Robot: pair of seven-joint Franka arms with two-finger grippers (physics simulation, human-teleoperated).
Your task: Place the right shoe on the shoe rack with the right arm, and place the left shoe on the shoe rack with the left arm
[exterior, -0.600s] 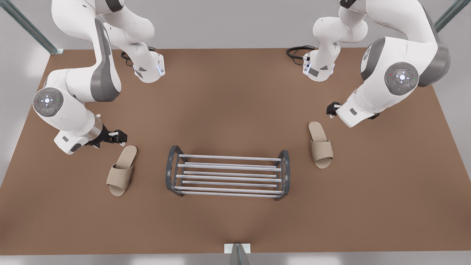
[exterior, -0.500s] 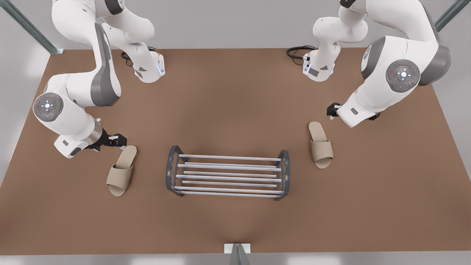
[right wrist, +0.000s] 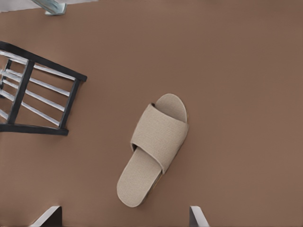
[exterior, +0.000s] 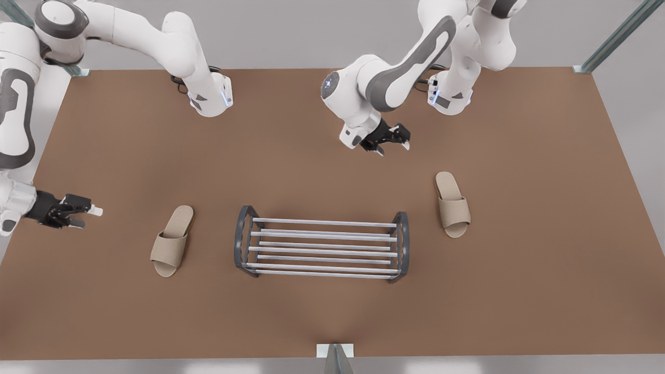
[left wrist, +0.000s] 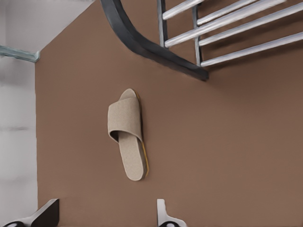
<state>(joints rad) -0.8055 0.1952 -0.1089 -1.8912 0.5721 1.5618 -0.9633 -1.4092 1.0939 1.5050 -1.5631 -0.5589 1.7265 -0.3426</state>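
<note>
The shoe rack (exterior: 322, 250) stands empty. The right shoe (exterior: 172, 240) lies flat to the front view's left of it. The right gripper (exterior: 85, 217) is open and well apart from this shoe, so a slanted approach may shove it. Farther back, the left shoe (exterior: 452, 204) lies right of the rack. The left gripper (exterior: 393, 147) is open beyond it and could pinch the sole at the bare heel end.

Brown tabletop (exterior: 311, 156), pale grey surround, metal struts (exterior: 618, 36).

A brown table (exterior: 322, 156) holds three things. A shoe rack (exterior: 322, 250) of silver bars in a dark frame stands near the middle. One beige slipper (exterior: 173, 240) lies flat toward the front view's left of it, another slipper (exterior: 452, 204) toward the right, both apart from the rack.
</note>
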